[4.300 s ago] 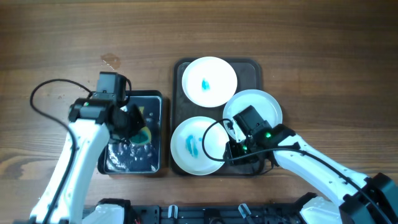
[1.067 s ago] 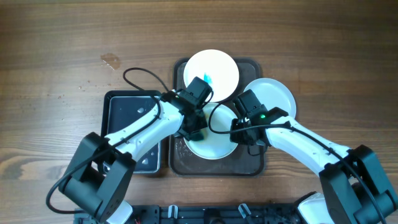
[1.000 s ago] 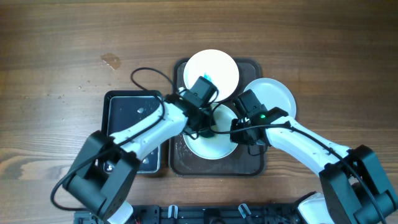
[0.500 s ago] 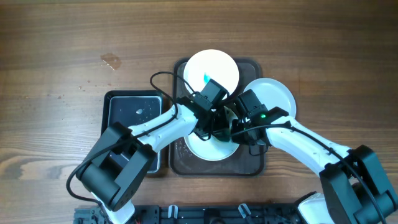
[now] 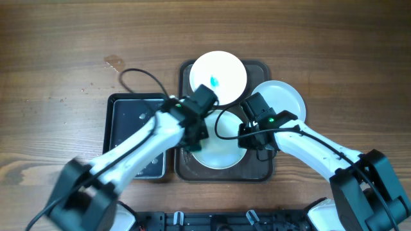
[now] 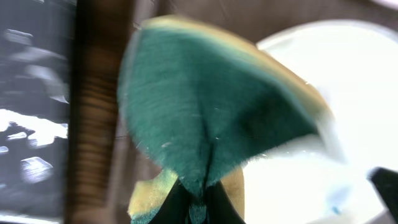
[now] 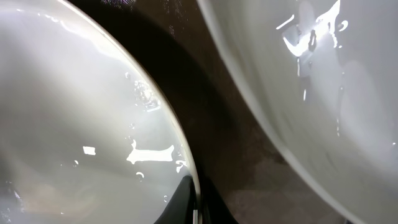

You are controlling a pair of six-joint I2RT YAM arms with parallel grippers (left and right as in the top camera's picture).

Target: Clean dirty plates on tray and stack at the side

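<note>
The dark brown tray (image 5: 259,69) holds a far white plate (image 5: 218,70) with a blue smear and a near white plate (image 5: 221,151) that looks plain white. A third white plate (image 5: 282,101) lies tilted over the tray's right rim. My left gripper (image 5: 194,131) is shut on a teal and yellow sponge (image 6: 205,112) at the near plate's left edge (image 6: 354,93). My right gripper (image 5: 247,138) is shut on the near plate's right rim (image 7: 196,199); the plate (image 7: 74,124) fills the left of the right wrist view, and the third plate (image 7: 323,74) its upper right.
A black rectangular container (image 5: 135,115) with water stands left of the tray. A small stain (image 5: 114,63) marks the wooden table at the far left. Both arms cross over the tray's near half.
My left gripper swept the sponge rightward across the near plate, then back to its left edge. The plate's blue smear is gone. My right gripper closed on the rim.
</note>
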